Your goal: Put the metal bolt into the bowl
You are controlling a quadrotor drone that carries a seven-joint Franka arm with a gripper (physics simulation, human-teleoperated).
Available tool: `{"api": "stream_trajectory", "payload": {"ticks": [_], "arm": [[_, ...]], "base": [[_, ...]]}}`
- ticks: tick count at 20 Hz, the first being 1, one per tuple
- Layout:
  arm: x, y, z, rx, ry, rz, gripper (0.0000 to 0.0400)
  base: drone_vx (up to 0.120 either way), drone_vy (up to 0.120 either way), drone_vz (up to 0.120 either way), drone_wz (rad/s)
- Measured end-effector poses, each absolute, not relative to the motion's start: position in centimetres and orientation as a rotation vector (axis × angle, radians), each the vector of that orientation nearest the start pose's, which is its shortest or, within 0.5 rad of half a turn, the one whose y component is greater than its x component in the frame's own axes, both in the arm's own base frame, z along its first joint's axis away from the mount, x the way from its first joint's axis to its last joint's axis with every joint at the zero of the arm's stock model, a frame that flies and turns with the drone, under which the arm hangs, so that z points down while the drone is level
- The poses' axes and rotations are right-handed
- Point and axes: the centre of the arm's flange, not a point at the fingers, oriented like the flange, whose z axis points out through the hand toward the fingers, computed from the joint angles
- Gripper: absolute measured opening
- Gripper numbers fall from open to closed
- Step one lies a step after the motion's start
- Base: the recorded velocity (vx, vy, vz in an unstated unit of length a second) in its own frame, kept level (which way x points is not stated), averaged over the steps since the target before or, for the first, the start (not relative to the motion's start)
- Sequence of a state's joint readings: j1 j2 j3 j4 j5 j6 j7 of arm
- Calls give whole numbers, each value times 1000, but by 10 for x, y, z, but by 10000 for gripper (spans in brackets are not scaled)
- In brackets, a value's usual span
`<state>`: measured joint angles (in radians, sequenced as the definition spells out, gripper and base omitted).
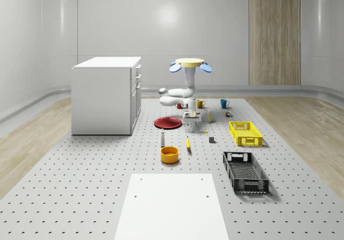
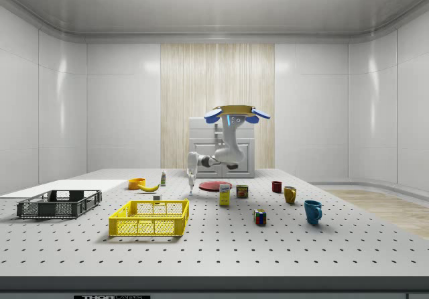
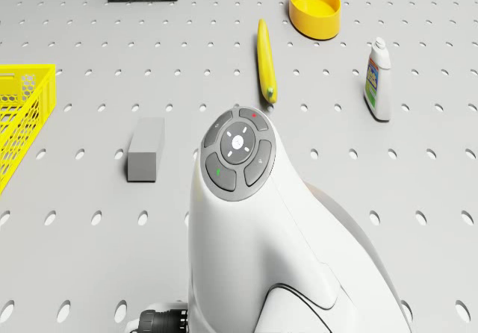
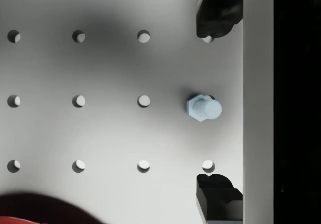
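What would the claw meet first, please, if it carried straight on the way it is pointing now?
Most likely the metal bolt: in the wrist view it stands on the perforated table between the open fingers of the claw. How far below it lies is unclear.

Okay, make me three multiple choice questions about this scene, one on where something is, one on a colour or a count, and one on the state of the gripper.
1. Where is the metal bolt?
A. in the bowl
B. on the perforated table, between the gripper's fingers
C. in the yellow crate

2. What colour is the bowl?
A. blue
B. red
C. yellow-orange

3. What state is the gripper in?
A. open, holding nothing
B. shut on the bolt
C. shut on the banana

Answers: 1 B, the wrist view shows the bolt standing on the table midway between the two dark fingertips. 2 C, it appears yellow-orange in the whole-scene and drone views. 3 A, the fingertips stand wide apart on either side of the bolt without touching it.
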<state>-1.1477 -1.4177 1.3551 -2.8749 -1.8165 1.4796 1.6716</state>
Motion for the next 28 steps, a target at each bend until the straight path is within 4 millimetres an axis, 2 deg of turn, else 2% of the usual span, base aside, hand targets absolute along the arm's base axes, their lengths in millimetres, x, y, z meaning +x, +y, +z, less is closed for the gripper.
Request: {"api": "stream_trajectory", "payload": {"ticks": [10,27,28], "arm": [[307,1,513,1,-2,785,400],[317,6,526,1,-2,786,400],[318,6,526,1,-2,786,376]], "base": [[0,0,0,0],[0,0,0,0],[0,0,0,0]]}}
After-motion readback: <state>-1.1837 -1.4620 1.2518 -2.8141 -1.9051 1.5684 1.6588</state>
